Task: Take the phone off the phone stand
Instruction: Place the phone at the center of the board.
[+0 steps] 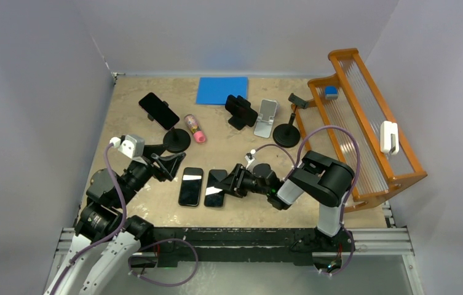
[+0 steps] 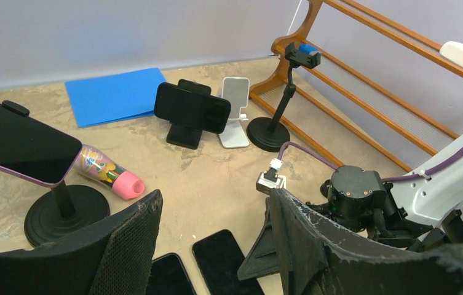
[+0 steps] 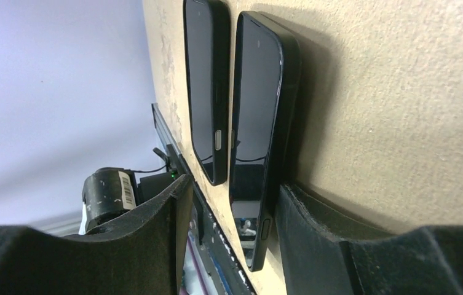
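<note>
Left pincer (image 1: 175, 167): lower left of the top view; jaws stand wide, nothing between them.
Phone on the left stand (image 1: 159, 110): upper left, clamped sideways on a black stand with a round base (image 1: 176, 141); its long axis runs from upper left to lower right; dark screen, no brand legible.
Pink bottle (image 1: 195, 129): lies on its side just right of that base; bright printed label, writing too small to read.
Left flat phone (image 1: 190, 186): lies on the table, screen up, long axis running near to far, top end tilted slightly right; no marking readable.
Blue sheet (image 1: 222, 90): flat at the upper middle, plain.
Right flat phone (image 1: 215, 188): off any stand, flat on the table just beside the left flat phone and parallel to it, screen up.
Right pincer (image 1: 227, 183): lower middle, at the right flat phone's right side; in the wrist view its jaws straddle one end of the phone, one finger (image 3: 315, 215) at the phone's edge, the other apart from it, so there is no grip.
Barcode sticker (image 3: 127, 195): on a black cylinder in the right wrist view; bars only, no text legible.
Phone on the middle stand (image 1: 241, 110): upper middle, sideways on a low black stand, long axis upper left to lower right.
White stand (image 1: 266, 118): just right of it.
Tall black stand (image 1: 287, 132): round base, clamp on top.
Wooden rack (image 1: 343, 53): right side; a blue item (image 1: 331, 92) and a white item (image 1: 389, 136) sit on it, neither with readable writing.
</note>
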Controlling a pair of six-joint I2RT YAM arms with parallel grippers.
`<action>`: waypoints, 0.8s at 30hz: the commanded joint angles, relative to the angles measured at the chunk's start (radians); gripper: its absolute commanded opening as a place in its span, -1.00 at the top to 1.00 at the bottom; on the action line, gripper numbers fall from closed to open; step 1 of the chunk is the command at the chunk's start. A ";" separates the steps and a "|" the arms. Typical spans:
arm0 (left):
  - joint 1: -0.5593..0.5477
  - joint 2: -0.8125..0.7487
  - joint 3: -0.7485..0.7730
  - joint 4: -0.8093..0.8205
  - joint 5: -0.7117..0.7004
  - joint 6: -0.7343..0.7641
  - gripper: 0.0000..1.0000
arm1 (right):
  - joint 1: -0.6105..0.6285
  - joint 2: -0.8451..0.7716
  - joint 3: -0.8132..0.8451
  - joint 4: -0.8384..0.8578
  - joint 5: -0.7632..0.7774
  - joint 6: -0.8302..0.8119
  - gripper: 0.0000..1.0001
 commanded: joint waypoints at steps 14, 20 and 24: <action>0.003 0.009 0.001 0.023 0.004 0.020 -0.24 | -0.031 -0.073 -0.122 -0.068 0.085 -0.067 -0.12; 0.003 0.018 0.001 0.023 0.007 0.018 -0.24 | -0.031 -0.159 -0.127 -0.153 0.117 -0.132 -0.11; 0.003 0.018 0.001 0.023 0.008 0.018 -0.24 | -0.031 -0.236 -0.090 -0.253 0.154 -0.194 -0.12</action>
